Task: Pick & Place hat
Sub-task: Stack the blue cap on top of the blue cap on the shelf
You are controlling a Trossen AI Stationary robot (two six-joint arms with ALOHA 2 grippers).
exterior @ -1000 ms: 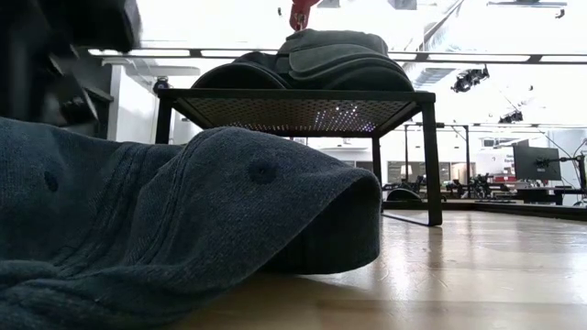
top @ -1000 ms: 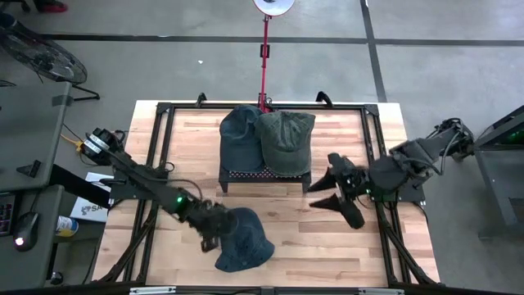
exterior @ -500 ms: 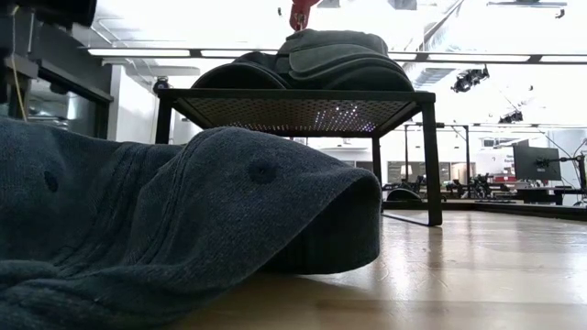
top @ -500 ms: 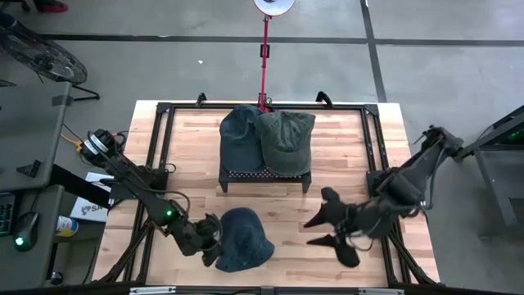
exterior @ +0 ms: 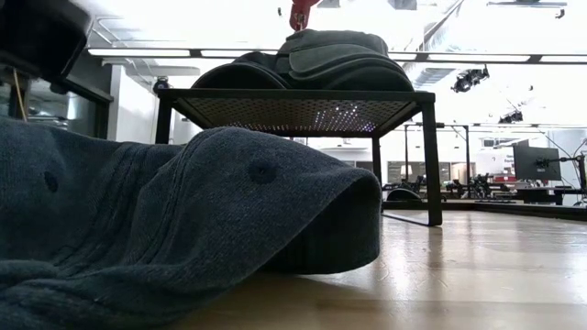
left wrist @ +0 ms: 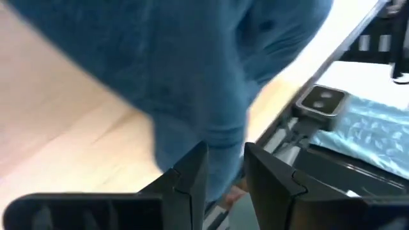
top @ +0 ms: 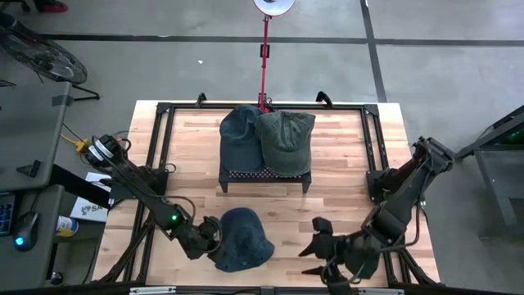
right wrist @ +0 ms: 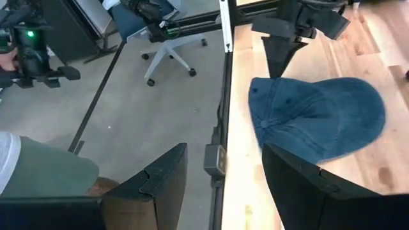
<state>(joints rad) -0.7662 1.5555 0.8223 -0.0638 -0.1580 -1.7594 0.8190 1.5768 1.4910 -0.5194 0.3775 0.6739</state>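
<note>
A blue denim hat (top: 244,239) lies crown up on the wooden table near its front edge; it fills the left of the low view (exterior: 183,229). My left gripper (top: 211,239) is at the hat's left edge, part open, not yet shut on its cloth (left wrist: 223,144). My right gripper (top: 315,250) hangs open to the right of the hat and touches nothing; in its wrist view the fingers (right wrist: 160,185) stand wide apart and the hat (right wrist: 319,121) lies beyond them. My left gripper has the hat's edge (left wrist: 225,137) on the table's left side between its two fingers, not yet pinched. The fingers come from the table's left, slanting down. The hat rests on the table, its crown toward the right; one layer or several, I cannot tell.
At the far middle stands a black mesh rack (top: 264,174) bearing a dark blue hat (top: 240,135) and an olive hat (top: 286,139). A red lamp stand (top: 264,57) rises behind it. A black frame (top: 160,147) borders the table.
My right gripper has swung from beside the rack toward the table's near edge and down, staying open, and now hangs to the right of the hat. My left gripper has shifted toward the hat's left edge and rolled about its own axis. The hat has stayed on the table.
</note>
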